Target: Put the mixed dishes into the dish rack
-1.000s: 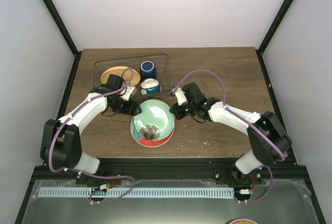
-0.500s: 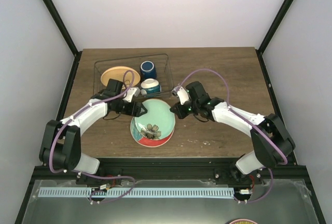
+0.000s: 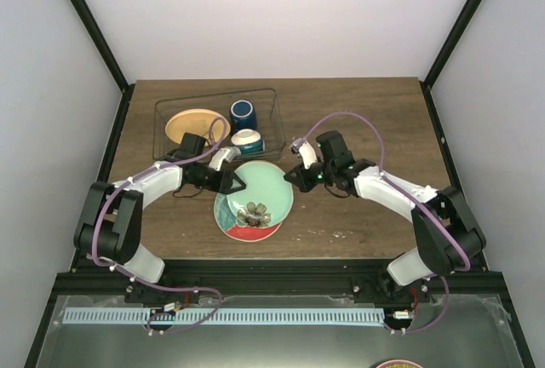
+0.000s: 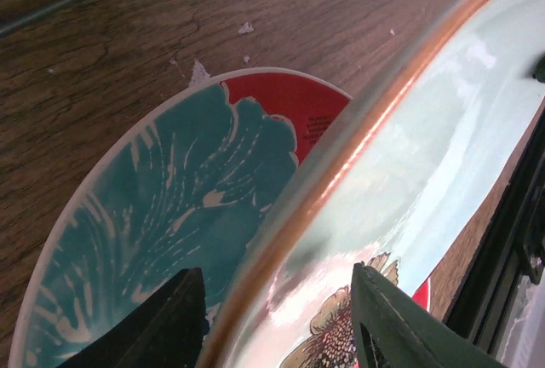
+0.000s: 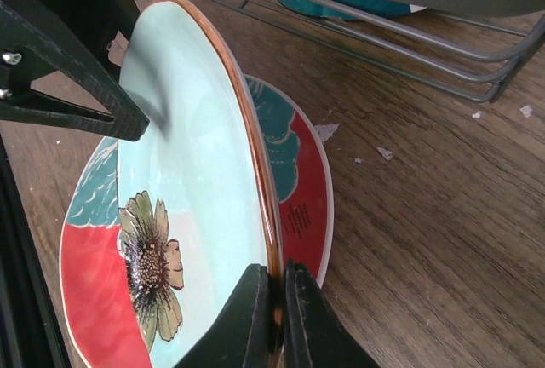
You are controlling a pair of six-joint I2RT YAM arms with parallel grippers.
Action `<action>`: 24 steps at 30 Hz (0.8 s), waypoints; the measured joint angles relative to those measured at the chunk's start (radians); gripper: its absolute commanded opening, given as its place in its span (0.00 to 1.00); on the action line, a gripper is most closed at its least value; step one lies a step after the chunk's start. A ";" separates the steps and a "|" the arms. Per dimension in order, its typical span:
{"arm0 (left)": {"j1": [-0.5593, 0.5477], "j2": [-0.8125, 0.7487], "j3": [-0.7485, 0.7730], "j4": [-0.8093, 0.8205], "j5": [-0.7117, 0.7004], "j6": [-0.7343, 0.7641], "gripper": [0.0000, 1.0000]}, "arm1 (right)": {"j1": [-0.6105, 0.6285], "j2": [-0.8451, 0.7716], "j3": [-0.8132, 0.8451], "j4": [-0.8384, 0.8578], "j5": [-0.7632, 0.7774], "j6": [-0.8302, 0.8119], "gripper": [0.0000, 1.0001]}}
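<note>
The mint-green plate [image 3: 266,185] with a copper-red edge and a flower mark stands tilted above the table, just in front of the dish rack [image 3: 168,106]. My right gripper [image 5: 277,317] is shut on the plate [image 5: 187,155] at its right rim. My left gripper [image 4: 272,325] straddles the opposite rim, one finger [image 4: 162,317] on each side with gaps showing around the plate [image 4: 443,129]. The wire rack holds an orange-yellow plate [image 3: 189,123], a dark blue mug [image 3: 243,113] and a small white-and-teal bowl [image 3: 247,140].
A second plate [image 3: 245,227], teal and red with a white edge, lies flat on the table under the tilted one, also seen as the teal plate [image 4: 187,189] from the left wrist. The rack's grey wire wall [image 5: 383,40] runs close behind. Small white crumbs [image 5: 328,132] dot the wood.
The left gripper moved right onto the plate's left rim and its jaws narrowed. The right gripper shifted slightly right and back with the plate, which stays tilted.
</note>
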 measured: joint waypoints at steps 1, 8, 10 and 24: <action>0.002 0.003 -0.002 0.002 0.002 0.005 0.36 | -0.003 0.000 -0.001 0.001 -0.007 -0.002 0.01; 0.010 0.006 -0.012 0.005 0.006 0.030 0.20 | -0.021 0.012 -0.006 0.011 -0.041 -0.022 0.01; 0.012 0.006 -0.014 0.006 0.011 0.037 0.16 | -0.027 0.023 -0.006 0.017 -0.046 -0.024 0.01; 0.034 -0.119 -0.018 -0.089 -0.011 0.036 0.00 | -0.060 0.213 0.082 0.043 -0.176 -0.074 0.01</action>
